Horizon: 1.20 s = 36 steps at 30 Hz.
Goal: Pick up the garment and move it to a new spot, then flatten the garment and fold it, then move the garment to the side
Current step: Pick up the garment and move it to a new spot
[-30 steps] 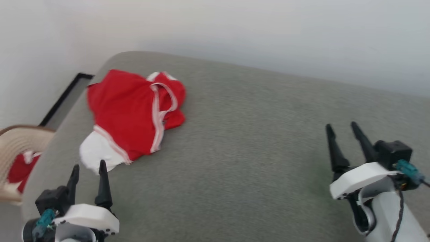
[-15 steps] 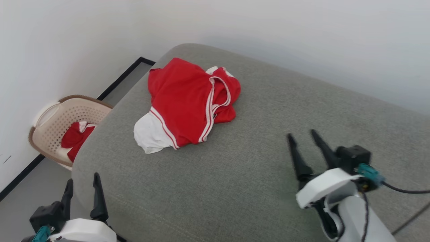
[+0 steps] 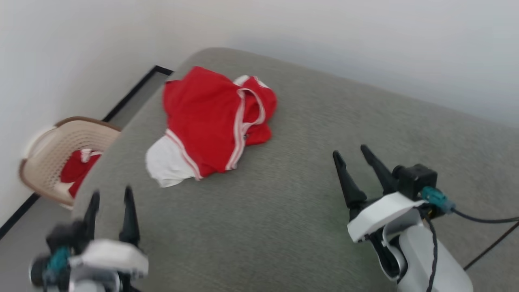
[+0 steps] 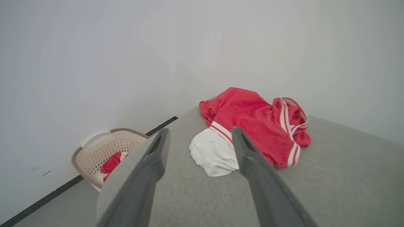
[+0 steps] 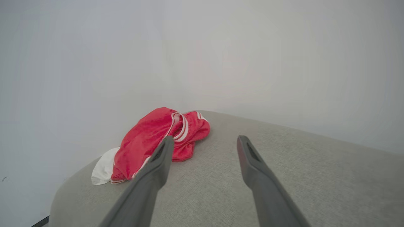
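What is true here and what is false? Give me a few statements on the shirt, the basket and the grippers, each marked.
1. The shirt lies crumpled on the grey cushion. True.
2. The left gripper holds the shirt. False: it is open and empty, short of the shirt.
3. A basket with red cloth in it stands on the floor beside the cushion. True.
4. The right gripper is shut. False: it is open, over bare cushion.
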Available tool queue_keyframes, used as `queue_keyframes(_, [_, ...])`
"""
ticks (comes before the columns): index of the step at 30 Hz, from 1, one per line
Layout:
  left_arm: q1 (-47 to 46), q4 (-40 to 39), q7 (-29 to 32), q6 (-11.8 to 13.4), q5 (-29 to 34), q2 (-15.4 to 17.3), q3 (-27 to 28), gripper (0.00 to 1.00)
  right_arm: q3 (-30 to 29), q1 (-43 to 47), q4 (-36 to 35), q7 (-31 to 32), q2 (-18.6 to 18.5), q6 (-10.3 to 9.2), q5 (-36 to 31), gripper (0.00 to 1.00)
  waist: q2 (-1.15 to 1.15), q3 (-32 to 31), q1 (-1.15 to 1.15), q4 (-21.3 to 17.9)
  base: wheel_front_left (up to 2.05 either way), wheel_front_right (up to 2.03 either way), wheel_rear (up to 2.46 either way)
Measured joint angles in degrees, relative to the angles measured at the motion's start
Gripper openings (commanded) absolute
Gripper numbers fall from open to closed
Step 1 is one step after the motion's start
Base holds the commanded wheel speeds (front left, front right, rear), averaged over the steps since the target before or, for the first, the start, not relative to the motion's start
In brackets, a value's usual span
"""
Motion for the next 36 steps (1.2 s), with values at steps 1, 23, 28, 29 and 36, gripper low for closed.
queue_keyframes(1, [-1.4,0.3,0.0,-0.2,0.2,0.5,-0.5,1.0,0.1,-0.5,-0.2,0.0,-0.2,0.0,0.0,1.0,0.0,0.4,0.0,-0.7,0.0,0.0,0.0])
queue_keyframes(23, [-32.5,24.7,26.5,-1.3,-26.7,30.4,-14.5,1.0,-1.4,-6.5,-5.2,0.0,-0.1,-0.01,1.3,1.0,0.0,15.8,0.0,-28.9,0.0,0.0,0.0])
queue_keyframes(28, [-32.4,27.9,39.3,-1.3,-35.9,34.7,-17.3,1.0,-2.3,-7.1,-6.3,0.0,0.3,0.0,1.3,1.0,0.0,18.9,0.0,-34.6,0.0,0.0,0.0])
queue_keyframes(29, [-32.3,28.2,40.3,-1.3,-36.3,35.5,-17.6,1.0,-2.4,-7.2,-6.4,0.0,0.3,-0.01,1.3,1.0,0.0,19.4,0.0,-35.2,0.0,0.0,0.0])
queue_keyframes(36, [-33.5,31.6,44.3,-1.5,-40.1,38.0,-17.6,1.0,-1.6,-7.9,-7.3,0.0,0.4,-0.01,1.0,1.0,0.01,22.3,0.0,-38.2,0.0,0.0,0.0])
